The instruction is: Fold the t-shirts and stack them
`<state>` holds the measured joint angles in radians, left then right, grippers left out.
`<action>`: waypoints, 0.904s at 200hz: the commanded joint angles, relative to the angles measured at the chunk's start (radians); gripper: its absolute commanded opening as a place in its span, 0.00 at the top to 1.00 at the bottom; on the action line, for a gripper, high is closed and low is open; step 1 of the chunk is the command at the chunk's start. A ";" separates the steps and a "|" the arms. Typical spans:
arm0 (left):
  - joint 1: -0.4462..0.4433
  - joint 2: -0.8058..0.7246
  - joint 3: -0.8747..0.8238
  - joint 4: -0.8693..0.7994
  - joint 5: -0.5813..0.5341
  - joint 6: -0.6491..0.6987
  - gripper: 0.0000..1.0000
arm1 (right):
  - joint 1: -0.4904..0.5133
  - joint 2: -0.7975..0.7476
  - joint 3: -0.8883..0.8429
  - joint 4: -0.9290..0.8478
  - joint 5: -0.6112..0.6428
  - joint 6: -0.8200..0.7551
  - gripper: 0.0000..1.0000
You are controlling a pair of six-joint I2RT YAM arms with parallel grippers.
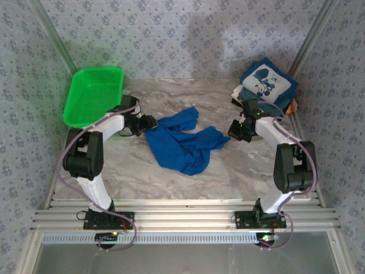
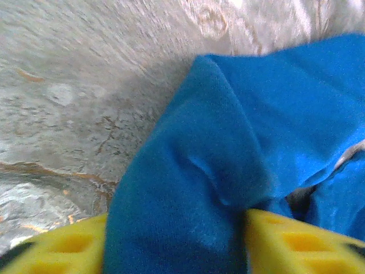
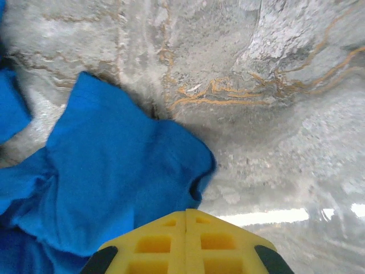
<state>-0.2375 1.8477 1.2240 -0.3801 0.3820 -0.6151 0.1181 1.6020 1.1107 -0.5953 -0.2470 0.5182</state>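
Yellow pads (image 2: pixel 296 240) of my left gripper (image 2: pixel 177 248) stand partly apart, closing on a bunched fold of the royal-blue t-shirt (image 2: pixel 256 114) that fills the gap. My right gripper (image 3: pixel 187 228) has its pads pressed together on that shirt's edge. The shirt lies crumpled on the marble table (image 1: pixel 239 171), near the green mesh basket (image 1: pixel 94 94) on its right-arm side. A navy printed t-shirt (image 1: pixel 267 83) tops a pile farther that way.
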 commanded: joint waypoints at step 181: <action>-0.017 -0.278 0.123 -0.241 -0.145 -0.001 0.23 | -0.014 0.078 0.031 -0.111 -0.075 -0.118 0.43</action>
<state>-0.2329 1.4715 1.0512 -0.5079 0.2832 -0.7971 0.0944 1.6222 1.0782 -0.7334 -0.3088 0.4164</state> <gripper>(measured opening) 0.759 0.546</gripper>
